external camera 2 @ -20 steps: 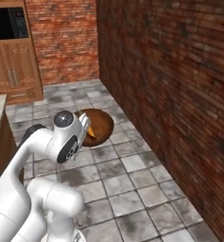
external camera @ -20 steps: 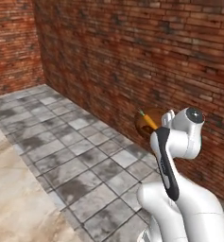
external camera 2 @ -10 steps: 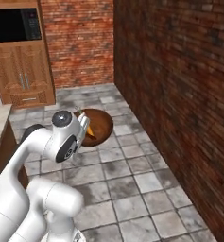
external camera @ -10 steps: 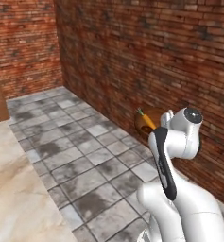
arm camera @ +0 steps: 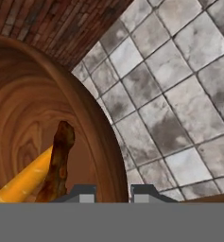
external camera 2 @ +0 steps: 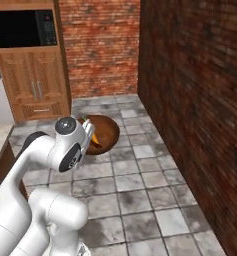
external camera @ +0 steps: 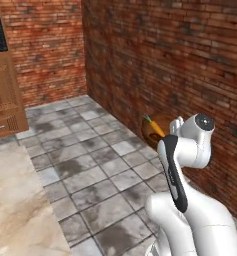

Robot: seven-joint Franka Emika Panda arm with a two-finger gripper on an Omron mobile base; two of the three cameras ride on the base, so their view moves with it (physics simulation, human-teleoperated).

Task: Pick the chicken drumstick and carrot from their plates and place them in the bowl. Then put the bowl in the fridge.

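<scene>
Because both foods already lie inside it, the bowl [arm camera: 92, 137] rides above the tiled floor [external camera 2: 140, 185], its rim clamped between the fingers [arm camera: 80, 193], carrot [arm camera: 23, 179] beside drumstick [arm camera: 59, 163], presumably fridge-bound.

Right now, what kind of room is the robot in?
Probably a kitchen: a wood cabinet with a dark built-in oven or microwave, red brick walls and a grey tiled floor. The robot carries a wooden bowl of food.
</scene>
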